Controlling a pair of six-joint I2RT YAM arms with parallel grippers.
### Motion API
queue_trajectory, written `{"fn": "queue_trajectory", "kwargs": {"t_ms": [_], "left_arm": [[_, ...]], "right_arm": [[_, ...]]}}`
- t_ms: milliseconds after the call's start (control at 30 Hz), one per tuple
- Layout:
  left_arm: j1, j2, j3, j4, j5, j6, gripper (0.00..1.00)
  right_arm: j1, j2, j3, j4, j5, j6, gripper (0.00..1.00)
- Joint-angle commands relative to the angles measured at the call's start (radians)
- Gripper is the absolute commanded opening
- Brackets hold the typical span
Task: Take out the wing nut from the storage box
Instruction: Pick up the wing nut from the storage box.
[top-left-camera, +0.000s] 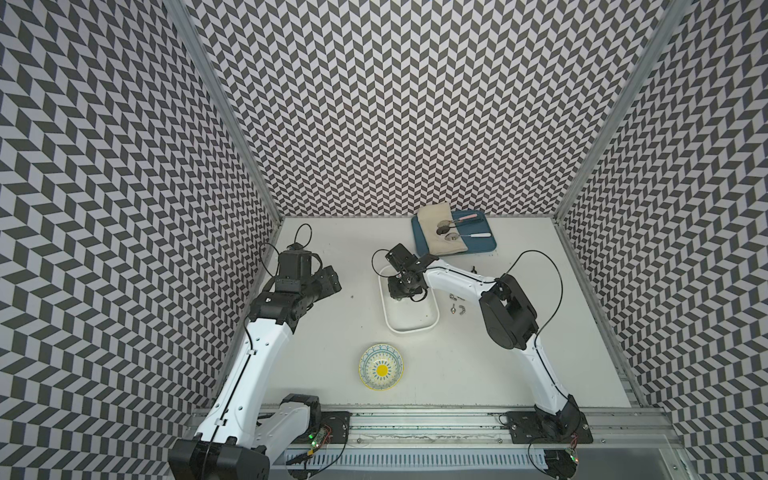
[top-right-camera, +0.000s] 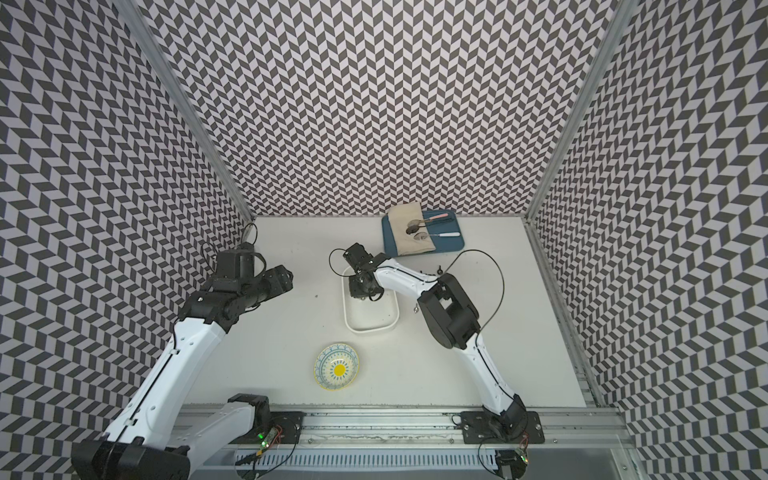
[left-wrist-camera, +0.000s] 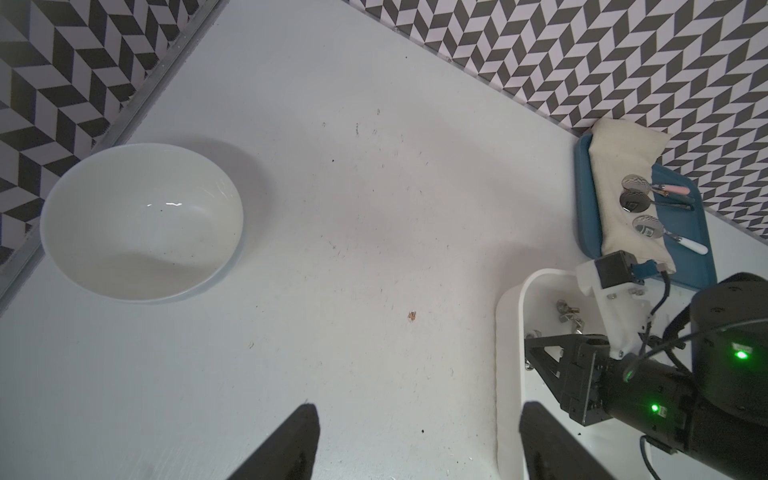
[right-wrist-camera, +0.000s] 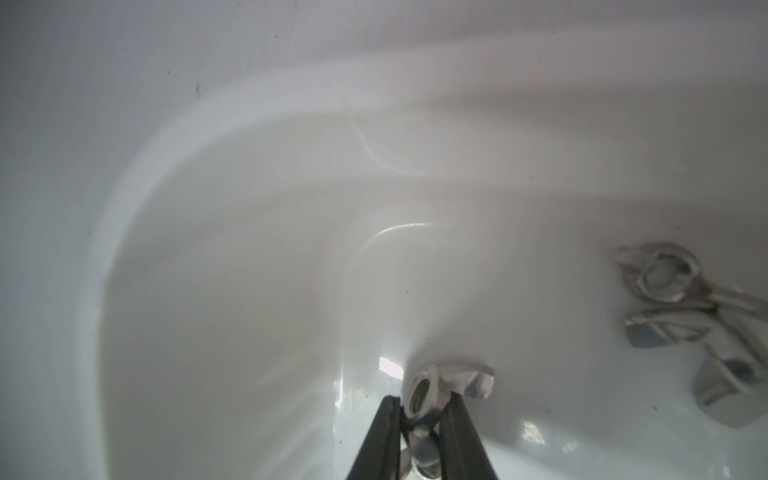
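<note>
White storage box (top-left-camera: 409, 318), silver-grey wing nut (right-wrist-camera: 424, 388), teal-blue tray (top-left-camera: 478, 243), beige cloth (top-left-camera: 436, 245), blue-and-yellow sun-motif patterned bowl (top-left-camera: 381, 365), plain white round bowl (left-wrist-camera: 141, 232), black-and-white chevron walls (top-left-camera: 374, 104).

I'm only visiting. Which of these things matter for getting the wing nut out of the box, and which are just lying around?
In the job:
storage box
wing nut, pinched by the right gripper
other wing nuts inside the box

Just lying about:
patterned bowl
white bowl
blue tray with cloth and spoons
</note>
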Motion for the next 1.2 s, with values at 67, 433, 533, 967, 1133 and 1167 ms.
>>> {"fn": "queue_trajectory", "kwargs": {"t_ms": [67,433,533,967,1133,1167], "left_arm": [[0.006,-0.025,0.017,-0.018,-0.013,0.005,0.80],[0.006,-0.033,0.011,-0.017,-0.019,0.005,0.80],[0.006,-0.033,0.011,-0.014,-0.020,0.006,0.80],[0.006,-0.023,0.004,0.000,-0.008,-0.001,0.80],[0.007,-0.028,-0.002,0.001,-0.011,-0.003,0.80],[0.006,-0.029,-0.003,0.001,-0.012,-0.004,0.80]], "right_arm": [[-0.011,-0.013,0.009,0.029,-0.017,0.027,0.15],[-0.017,-0.075,0.021,0.039,-0.016,0.033,0.10],[-0.019,-0.098,0.017,0.039,-0.016,0.033,0.10],[-0.021,-0.131,0.025,0.038,-0.048,-0.054,0.19],[-0.013,-0.090,0.024,0.017,-0.049,-0.071,0.22],[-0.012,-0.083,0.024,0.020,-0.053,-0.071,0.22]]}}
